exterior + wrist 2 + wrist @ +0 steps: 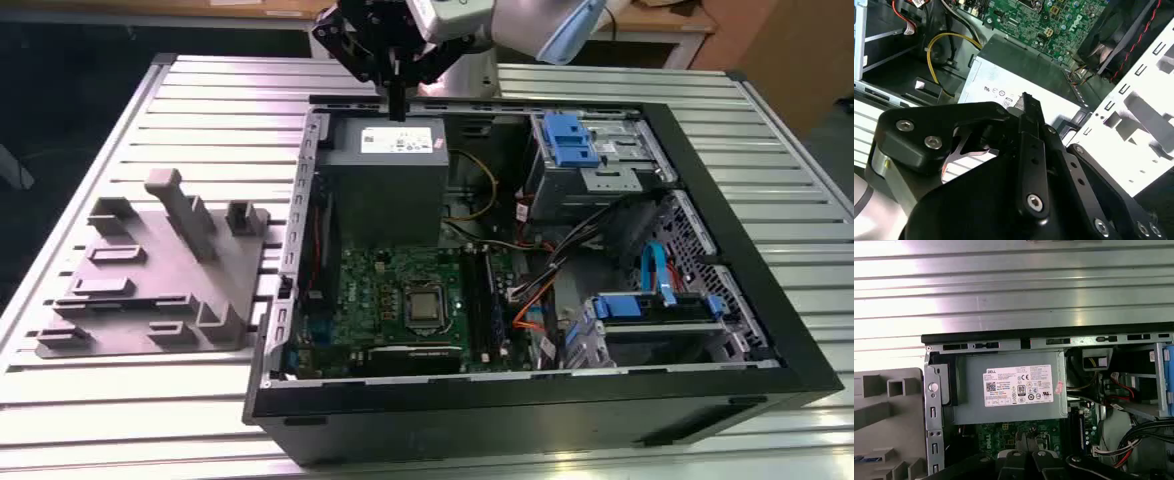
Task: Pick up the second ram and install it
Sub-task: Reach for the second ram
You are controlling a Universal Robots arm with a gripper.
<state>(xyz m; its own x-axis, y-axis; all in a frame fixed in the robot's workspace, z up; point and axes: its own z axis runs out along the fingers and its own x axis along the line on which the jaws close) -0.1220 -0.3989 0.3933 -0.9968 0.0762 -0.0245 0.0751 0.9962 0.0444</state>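
My gripper (398,112) hangs over the back edge of the open computer case (747,300), just above the grey power supply (384,150). Its two black fingers are pressed together with nothing visible between them, as both wrist views also show (1026,98) (1026,447). The green motherboard (387,290) lies low in the case, well away from the gripper. Narrow dark sticks stand in the slots (489,305) beside the processor socket. A thin blue strip (866,458) sits in a slot of the grey fixture; I cannot tell whether it is the second ram.
A grey moulded fixture (147,270) with upright posts rests on the slatted metal table (200,110), on the exterior view's left of the case. Inside the case are blue drive brackets (567,140), bundles of cables (534,300) and a fan (1114,35).
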